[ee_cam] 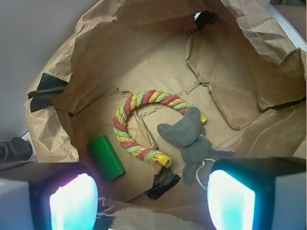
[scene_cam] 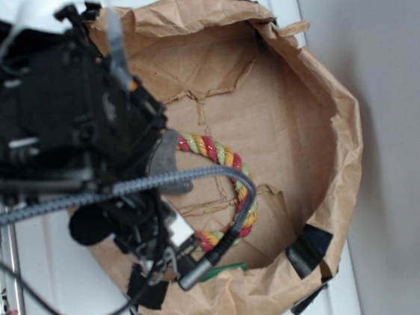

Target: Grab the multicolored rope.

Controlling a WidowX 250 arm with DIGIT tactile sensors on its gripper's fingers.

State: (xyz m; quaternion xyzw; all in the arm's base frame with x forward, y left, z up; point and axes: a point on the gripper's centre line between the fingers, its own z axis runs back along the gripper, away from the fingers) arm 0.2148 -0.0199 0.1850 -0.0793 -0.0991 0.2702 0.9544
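Note:
The multicolored rope (ee_cam: 130,120) lies on the floor of a brown paper bag, a C-shaped twist of red, yellow and pale green strands. From above, part of the rope (scene_cam: 211,149) shows past the black arm (scene_cam: 65,135). In the wrist view my gripper (ee_cam: 152,205) hangs above the bag's near rim, short of the rope. It is open, and nothing sits between its glowing pads (ee_cam: 74,201). The arm hides the fingers in the exterior view.
A grey plush animal (ee_cam: 189,134) with a white loop lies against the rope's right end. A green block (ee_cam: 106,157) sits left of the rope. The crumpled paper bag wall (scene_cam: 341,113) rings everything, with black tape patches (ee_cam: 163,184) on it.

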